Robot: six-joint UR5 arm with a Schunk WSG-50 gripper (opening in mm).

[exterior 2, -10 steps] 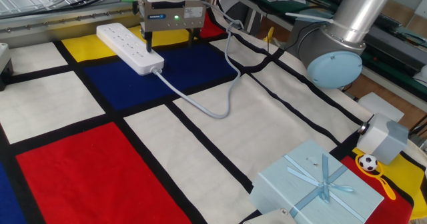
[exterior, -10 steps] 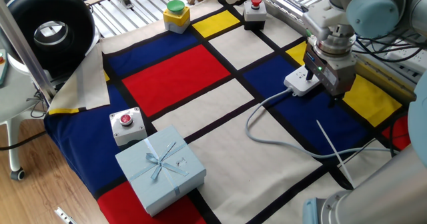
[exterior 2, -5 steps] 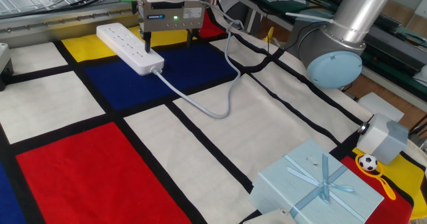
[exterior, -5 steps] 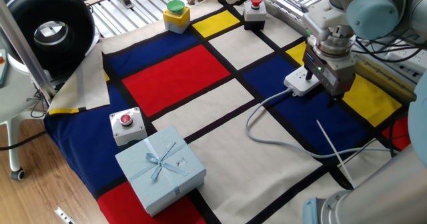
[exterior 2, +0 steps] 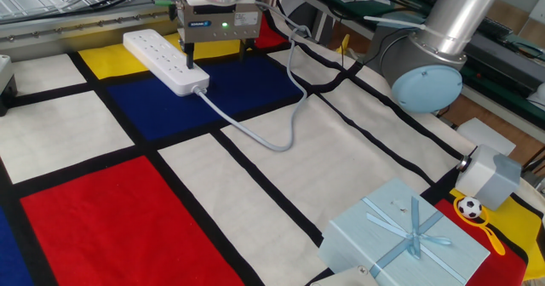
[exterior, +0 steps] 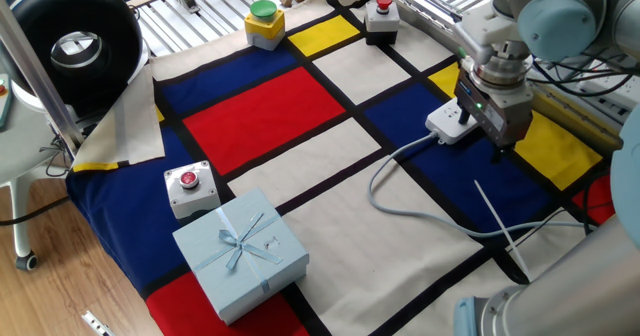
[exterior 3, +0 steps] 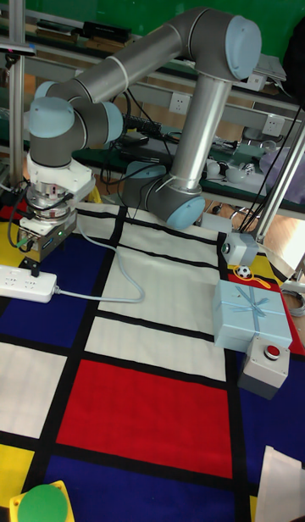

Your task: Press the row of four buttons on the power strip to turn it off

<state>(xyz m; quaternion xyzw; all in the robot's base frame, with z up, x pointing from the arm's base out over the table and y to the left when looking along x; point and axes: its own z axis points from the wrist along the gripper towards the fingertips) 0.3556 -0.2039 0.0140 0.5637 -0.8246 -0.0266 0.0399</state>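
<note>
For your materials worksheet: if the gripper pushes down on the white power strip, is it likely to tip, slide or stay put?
The power strip lies long and flat on the cloth, so it probably won't tip. It looks like light plastic, so an off-centre press might nudge it. Its grey cable lies slack and curved, likely floppy, offering little restraint.

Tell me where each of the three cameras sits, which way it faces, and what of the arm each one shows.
One fixed view: high, off the gift box corner, facing across the cloth to the strip; shows wrist and gripper.
The other fixed view: low over the cloth, facing the strip lengthwise; shows gripper with fingers apart, and an arm joint.
Tall fixed view: at the table's far end, facing the robot; shows the whole arm above the strip.
All three share the strip, cable and gift box.
</note>
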